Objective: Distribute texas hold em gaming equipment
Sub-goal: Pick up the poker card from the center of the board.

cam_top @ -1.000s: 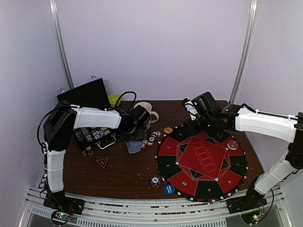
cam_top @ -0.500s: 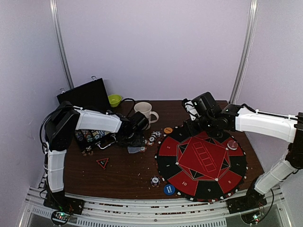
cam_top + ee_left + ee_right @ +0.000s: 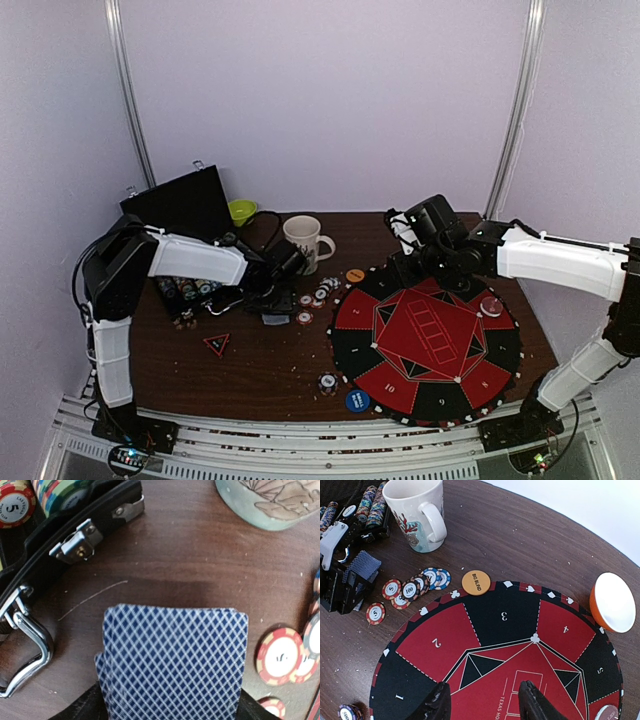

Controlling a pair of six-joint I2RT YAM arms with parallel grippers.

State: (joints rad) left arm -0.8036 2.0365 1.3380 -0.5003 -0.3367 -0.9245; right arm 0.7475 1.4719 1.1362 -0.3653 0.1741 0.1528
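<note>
A stack of blue diamond-backed playing cards (image 3: pixel 172 660) lies low over the table between my left gripper's (image 3: pixel 170 707) jaws, which press its two side edges. From above, that gripper (image 3: pixel 272 305) and the cards (image 3: pixel 275 320) sit beside the black case. Red-and-white and blue striped chips (image 3: pixel 410 589) lie just right of it. An orange button disc (image 3: pixel 476 582) rests at the round felt mat's (image 3: pixel 435 645) far rim. My right gripper (image 3: pixel 485 700) hovers open over the mat's centre, holding nothing. A blue disc (image 3: pixel 357 400) and a chip (image 3: pixel 328 382) lie near the mat's front left.
The open black case (image 3: pixel 180 205) holds rows of chips (image 3: pixel 185 288); its latch (image 3: pixel 75 542) is close to the cards. A white mug (image 3: pixel 303 238) and a green bowl (image 3: pixel 241 211) stand behind. An orange bowl (image 3: pixel 615 602) sits on the mat's far right rim. A red triangle (image 3: pixel 216 344) lies front left.
My left gripper has come down and toward the front from beside the mug with the cards held in its jaws. The right arm has not moved.
</note>
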